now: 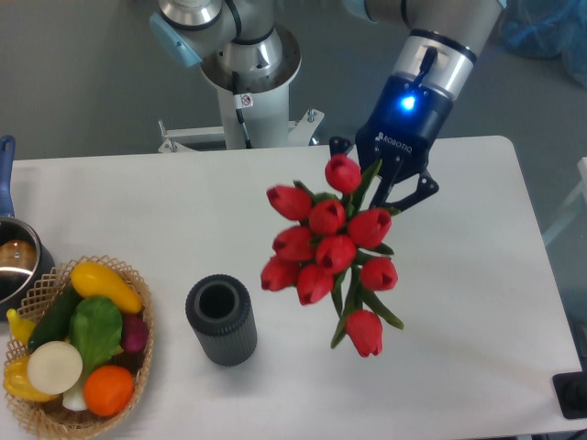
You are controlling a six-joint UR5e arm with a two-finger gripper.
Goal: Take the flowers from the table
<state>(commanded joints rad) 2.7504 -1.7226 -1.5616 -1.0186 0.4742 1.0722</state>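
Clearly the gripper has its fingers closed around the stems of the flowers, with the red buds fanning out toward the camera and the stems running back up into the jaws. Whether the bunch hangs fully clear of the table I cannot tell from this angle; the buds seem raised above it. A straight lift looks unobstructed. A dark ribbed cup stands to the left, apart from the bunch, and a basket of vegetables sits further left, beside a pot at the edge.
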